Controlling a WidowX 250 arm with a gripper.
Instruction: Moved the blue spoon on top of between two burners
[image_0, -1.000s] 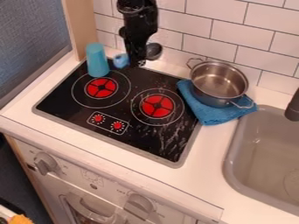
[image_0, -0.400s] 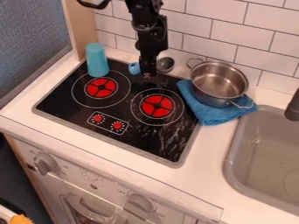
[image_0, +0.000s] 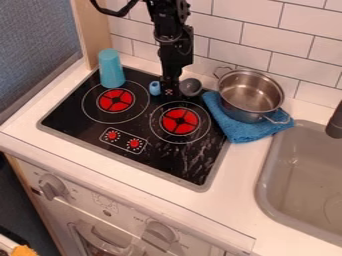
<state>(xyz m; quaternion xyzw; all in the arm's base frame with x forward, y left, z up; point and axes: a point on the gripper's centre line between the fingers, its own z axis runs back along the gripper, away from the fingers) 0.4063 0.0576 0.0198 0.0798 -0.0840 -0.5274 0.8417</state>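
I have the black glass cooktop (image_0: 80, 120) with its two round, red-centred burners (image_0: 179, 121). Near its rear edge, my black two-finger hand (image_0: 170, 93) grips the blue-handled spoon with a grey bowl (image_0: 191, 87). I judge this the placing step: ease forward between the burners, lower, release.

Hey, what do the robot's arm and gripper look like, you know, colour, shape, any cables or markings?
The arm is all black, built of chunky, angular segments. A black cable loops out beside its upper part. The gripper is black too, narrow and blocky, with a small pale mark near its lower end.
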